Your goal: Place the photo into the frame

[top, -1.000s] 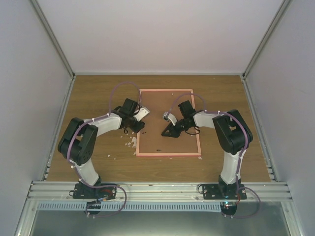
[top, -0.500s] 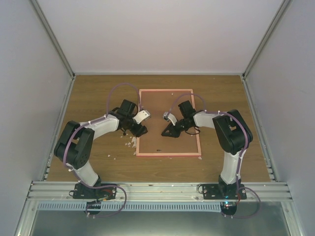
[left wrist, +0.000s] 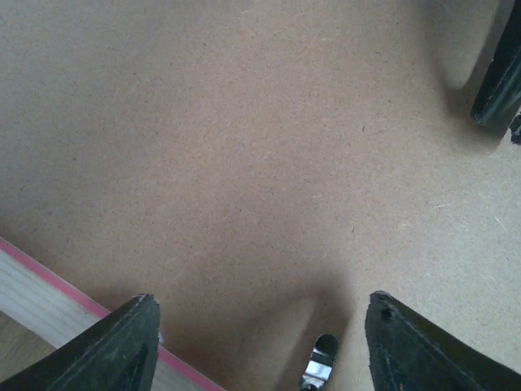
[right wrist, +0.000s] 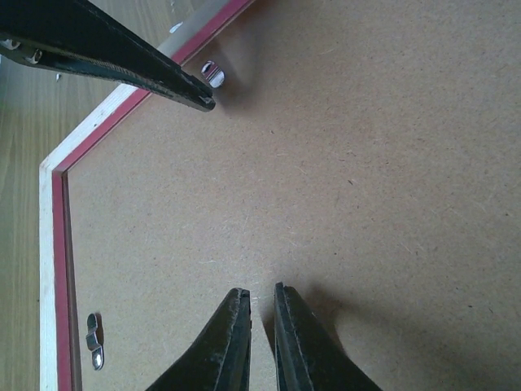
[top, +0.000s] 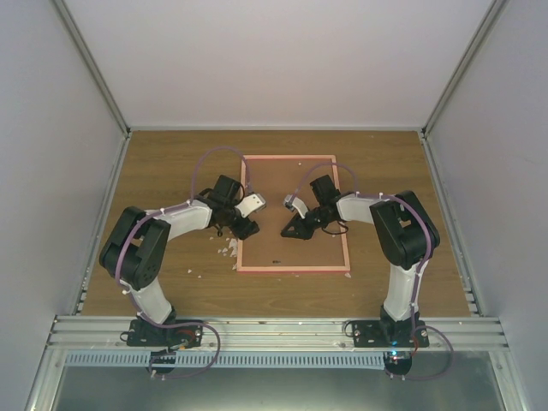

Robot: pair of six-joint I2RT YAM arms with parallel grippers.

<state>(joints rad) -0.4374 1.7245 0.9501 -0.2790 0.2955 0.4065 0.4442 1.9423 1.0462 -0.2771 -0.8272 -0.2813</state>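
The frame [top: 291, 157] lies face down on the table, its pink rim around the plain brown backing board [top: 295, 184]. The photo is hidden. My left gripper [top: 247, 228] stands open over the board [left wrist: 244, 147] by the frame's left rim [left wrist: 37, 293]. Nothing is between its fingers, and a small metal tab [left wrist: 319, 362] lies near its right finger. My right gripper [top: 291, 231] is shut, or nearly so, with its tips [right wrist: 262, 287] down at the board [right wrist: 366, 163] and nothing held. One left finger [right wrist: 122, 61] reaches in beside that same tab [right wrist: 212, 74].
White crumbs [top: 228, 248] lie on the wooden table beside the frame's left edge. A second metal tab [right wrist: 94, 340] sits along the frame's rim [right wrist: 59, 244]. A small dark mark [top: 278, 260] is on the board's near part. Enclosure walls close in three sides.
My left gripper has opened wider and shifted slightly right over the frame's left rim. The right arm has not moved.
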